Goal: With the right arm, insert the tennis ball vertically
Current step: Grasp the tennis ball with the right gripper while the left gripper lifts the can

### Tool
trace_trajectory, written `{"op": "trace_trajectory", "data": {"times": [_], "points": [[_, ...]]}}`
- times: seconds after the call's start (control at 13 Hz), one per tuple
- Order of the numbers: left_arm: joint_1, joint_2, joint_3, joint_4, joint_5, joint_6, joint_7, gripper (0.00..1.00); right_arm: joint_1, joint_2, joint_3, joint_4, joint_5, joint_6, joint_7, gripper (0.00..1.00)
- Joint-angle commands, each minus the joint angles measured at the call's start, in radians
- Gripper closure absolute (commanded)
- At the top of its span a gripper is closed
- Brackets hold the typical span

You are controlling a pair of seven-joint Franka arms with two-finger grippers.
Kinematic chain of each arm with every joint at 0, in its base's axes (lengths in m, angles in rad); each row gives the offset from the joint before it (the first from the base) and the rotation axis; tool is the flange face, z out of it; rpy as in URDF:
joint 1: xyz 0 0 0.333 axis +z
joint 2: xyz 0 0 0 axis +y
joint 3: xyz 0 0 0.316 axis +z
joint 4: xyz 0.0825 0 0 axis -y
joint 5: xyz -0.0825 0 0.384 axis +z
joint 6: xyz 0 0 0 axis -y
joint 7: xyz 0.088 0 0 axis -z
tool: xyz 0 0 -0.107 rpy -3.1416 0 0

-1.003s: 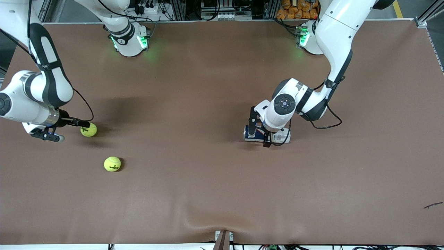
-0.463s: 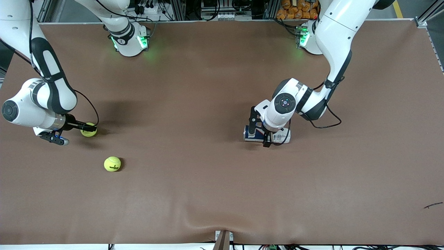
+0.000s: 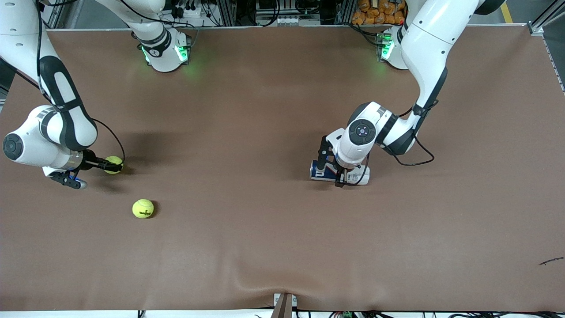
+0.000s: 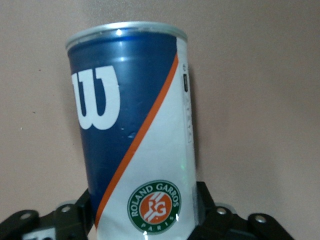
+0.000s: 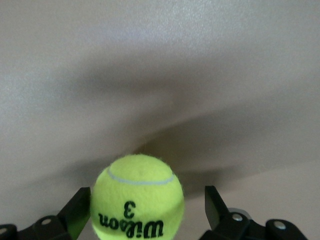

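Down comes the right gripper [image 3: 90,173] since a second ago, sliding in until its fingers straddle the tennis ball [image 3: 113,164] near the right arm's end of the table [image 3: 265,110]. Fingers apart here: in the right wrist view the ball [image 5: 137,197] sits between the pads, one finger [image 5: 80,207] close against it, the other [image 5: 215,205] clear of it with a gap showing. So it is bracketed, not squeezed, and resting on the brown cloth.

Over at the left arm's end, the left gripper [image 3: 332,168] has tightened on the can [image 3: 337,173] in that same second. The can lies on its side on the table, blue and white with an orange stripe, its silver-rimmed end pointing toward nine o'clock in the front view. The left wrist view shows the fingers [image 4: 75,215] hugging both flanks of the can [image 4: 132,130]. Whether anything is inside it, I cannot tell.

A second ball [image 3: 143,208] lies loose at about five o'clock from the first, nearer the front camera.
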Motion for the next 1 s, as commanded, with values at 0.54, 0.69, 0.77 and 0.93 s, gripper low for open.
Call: {"op": "trace_trajectory", "data": {"times": [0.54,0.69,0.77,0.93], "points": [[0.01,-0.086,-0.058,0.187,-0.267,-0.283,0.138,0.38,-0.002,0.015,0.014,0.023,0.012,-0.062,0.035,0.12],[0.01,-0.088,-0.058,0.228,-0.371,-0.332,0.205,0.38,-0.005,0.013,0.014,0.034,0.012,-0.062,0.027,0.27],[0.019,-0.093,-0.06,0.228,-0.437,-0.332,0.236,0.38,-0.013,0.013,0.014,0.048,0.012,-0.064,0.023,0.28],[0.031,-0.094,-0.06,0.23,-0.577,-0.332,0.299,0.38,-0.015,0.012,0.014,0.058,0.01,-0.064,0.021,0.32]]}}
